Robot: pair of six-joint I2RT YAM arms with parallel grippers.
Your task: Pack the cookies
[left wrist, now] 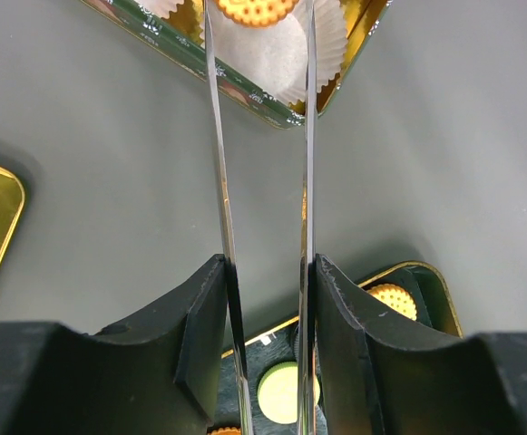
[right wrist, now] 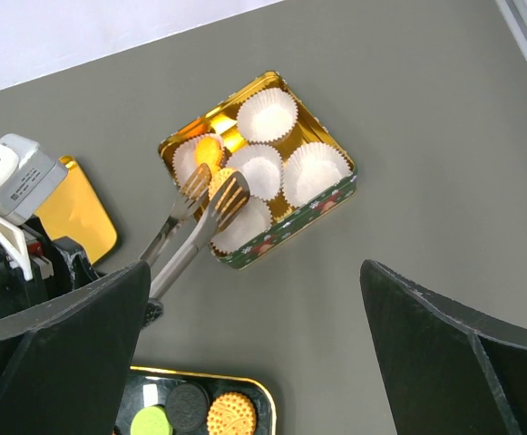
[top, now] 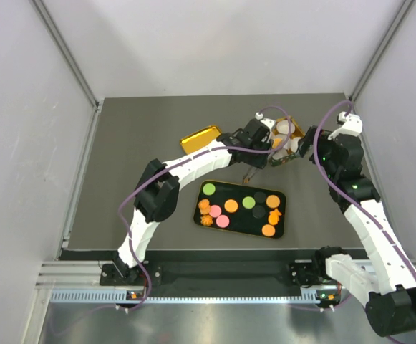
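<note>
Left wrist view: tongs (left wrist: 216, 136) tips, cookie (left wrist: 256, 9) between them cut by top edge.

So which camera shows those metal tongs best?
The right wrist view: the tongs appear whole from the side, with a cookie between their tips over the tin. The left wrist view looks along them, showing only two thin edges. The top view shows them small and hard to make out.
</note>
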